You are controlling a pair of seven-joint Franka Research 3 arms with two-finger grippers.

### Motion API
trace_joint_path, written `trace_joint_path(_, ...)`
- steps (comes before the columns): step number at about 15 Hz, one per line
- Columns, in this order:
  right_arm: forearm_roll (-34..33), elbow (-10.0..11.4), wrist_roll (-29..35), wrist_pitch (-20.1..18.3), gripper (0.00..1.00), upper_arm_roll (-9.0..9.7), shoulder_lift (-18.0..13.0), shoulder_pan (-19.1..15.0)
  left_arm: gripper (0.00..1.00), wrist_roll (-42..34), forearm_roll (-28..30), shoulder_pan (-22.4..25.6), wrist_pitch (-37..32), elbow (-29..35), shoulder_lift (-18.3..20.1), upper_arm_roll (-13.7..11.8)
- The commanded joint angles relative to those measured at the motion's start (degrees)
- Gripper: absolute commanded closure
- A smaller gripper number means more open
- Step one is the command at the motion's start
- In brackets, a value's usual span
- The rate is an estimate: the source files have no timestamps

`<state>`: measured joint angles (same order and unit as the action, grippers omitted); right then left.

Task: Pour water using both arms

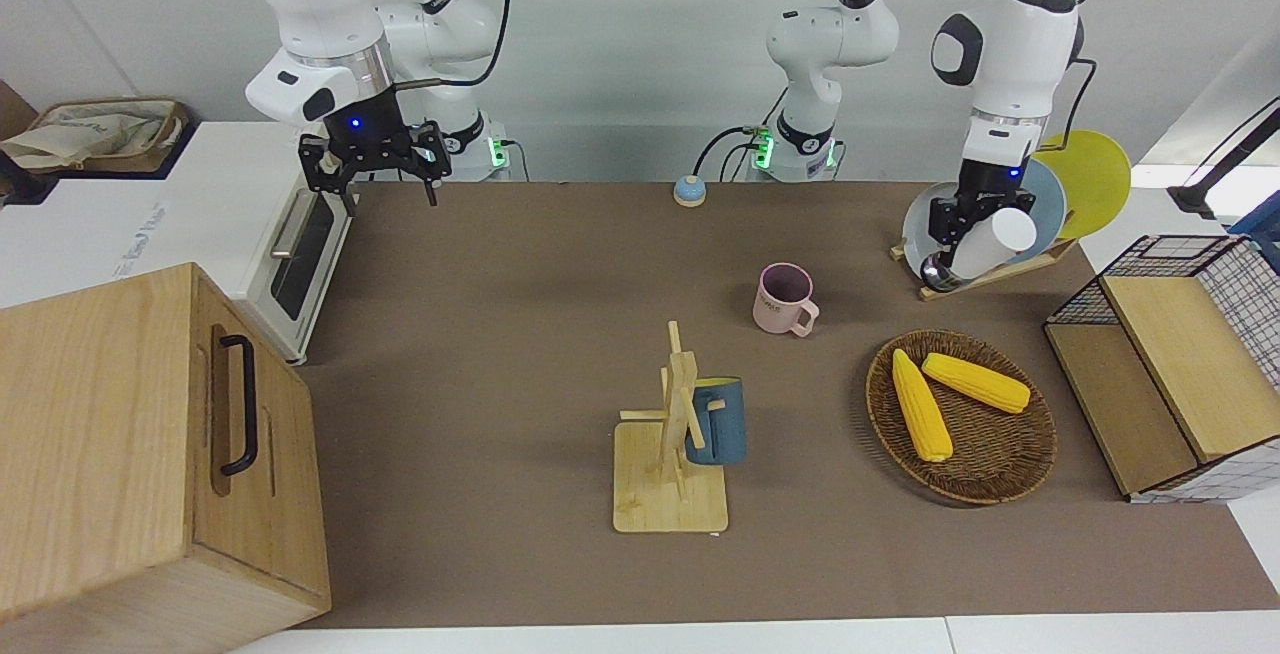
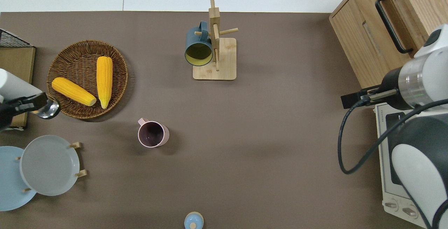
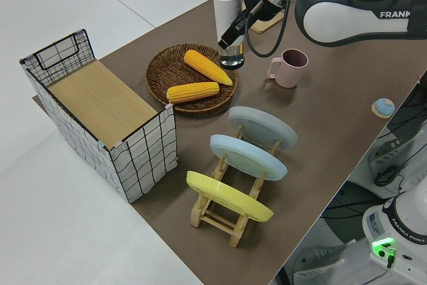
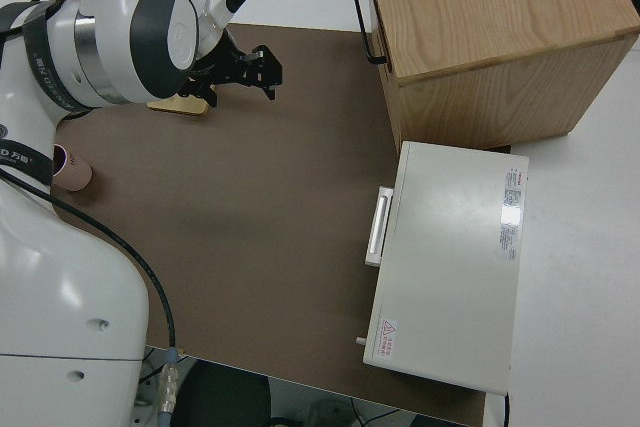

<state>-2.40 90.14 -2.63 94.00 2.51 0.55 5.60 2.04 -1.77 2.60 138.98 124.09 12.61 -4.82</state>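
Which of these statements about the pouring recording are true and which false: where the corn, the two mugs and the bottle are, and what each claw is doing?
1. Two corn cobs lie in the wicker basket. True.
2. The pink mug hangs on the wooden mug rack. False: it stands upright on the table; the blue mug hangs on the rack.
3. The left claw holds a white bottle. True.
4. The bottle is tipped over the pink mug. False: it is up over the table beside the basket.
5. The right claw grips a plate. False: it holds nothing, its fingers apart.
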Motion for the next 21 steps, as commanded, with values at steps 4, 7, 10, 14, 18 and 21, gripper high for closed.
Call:
trace_joint_path(4,1.2,-0.1,-0.9,0.2,0.015,0.22,-0.2,-0.8,1.00,-0.9,-1.5,5.2,-2.6,-17.5,-7.3,-0.1)
trace_joint_path(7,1.2,-0.1,-0.9,0.2,0.015,0.22,-0.2,-0.8,1.00,-5.4,-0.5,5.7,-2.7,-21.7,-9.8,-3.1)
trace_joint_path(10,1.2,-0.1,-0.9,0.2,0.015,0.22,-0.2,-0.8,1.00,-11.1,2.9,5.7,-3.6,-26.3,-12.0,-6.8)
trace_joint_path(14,1.2,-0.1,-0.9,0.2,0.015,0.31,-0.2,-0.7,1.00,-20.6,10.0,5.9,-5.2,-29.2,-14.8,-11.0)
trace_joint_path(18,1.2,-0.1,-0.9,0.2,0.015,0.31,-0.2,-0.8,1.00,-30.9,18.6,10.0,-4.8,-31.6,-18.5,-11.9)
trace_joint_path(21,1.2,-0.1,-0.9,0.2,0.015,0.31,-0.2,-0.8,1.00,-40.4,25.0,13.2,-4.5,-31.6,-20.5,-11.9)
